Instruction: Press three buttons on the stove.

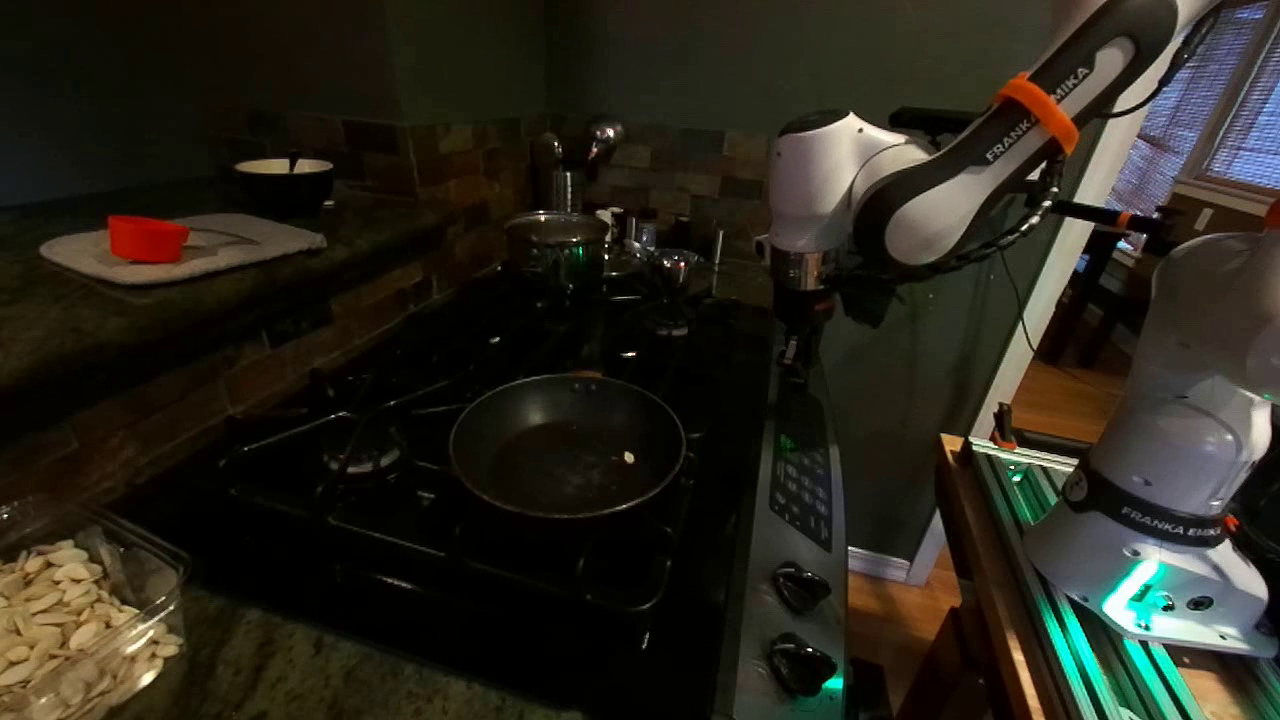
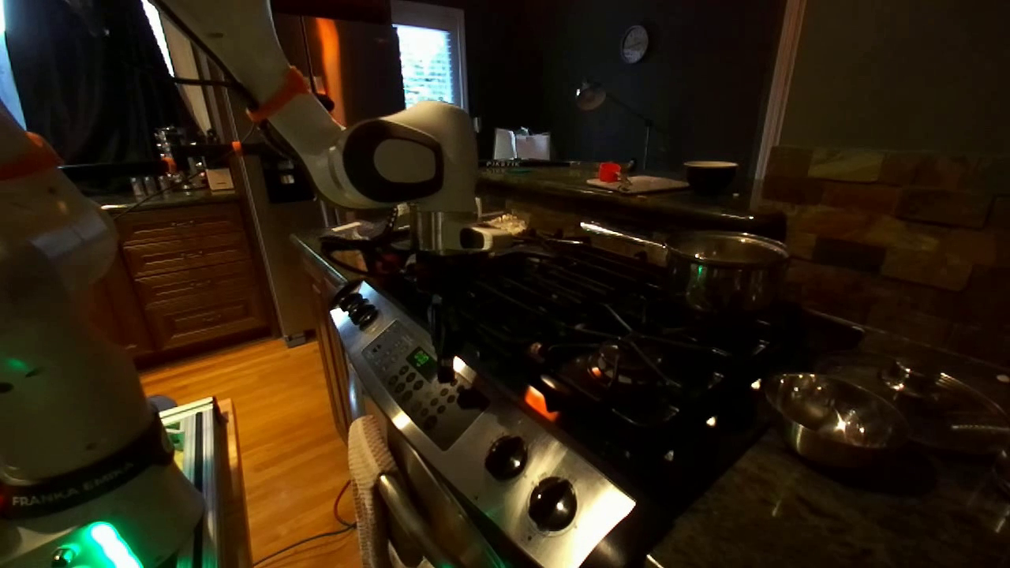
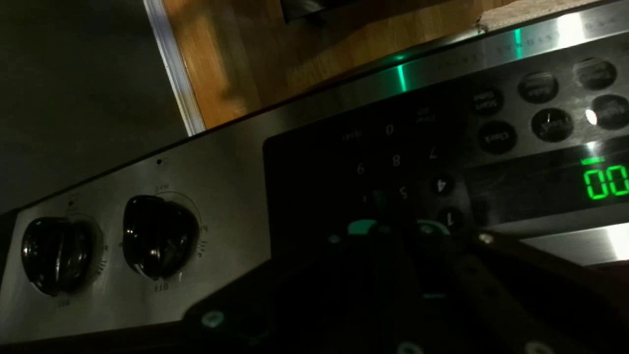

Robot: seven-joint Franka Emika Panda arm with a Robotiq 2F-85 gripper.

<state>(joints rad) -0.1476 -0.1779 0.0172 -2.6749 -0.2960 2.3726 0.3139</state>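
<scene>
Gripper (image 3: 400, 228) pointed down at the buttons (image 3: 441, 185), tips near the 1 key (image 3: 450, 218); jaws were clenched together. Buttons sat in rows on the control strip (image 3: 231, 167) along one edge of the stove (image 1: 440, 600), by the green-lit display (image 3: 607, 182). Too dark at the tips to tell contact from hover. Frying pan (image 1: 540, 475) sat on the stove.

In an exterior view we see the round black metal pan (image 1: 555, 460) on the large black stove (image 1: 530, 625), before the round silvery metal pot (image 1: 542, 258) and left of the narrow grey metal control strip (image 1: 757, 595). In both exterior views the claw (image 1: 793, 370) hangs over that strip, and in the wrist view we find two round black knobs (image 3: 159, 236) left of its small flat black buttons (image 3: 497, 137).
</scene>
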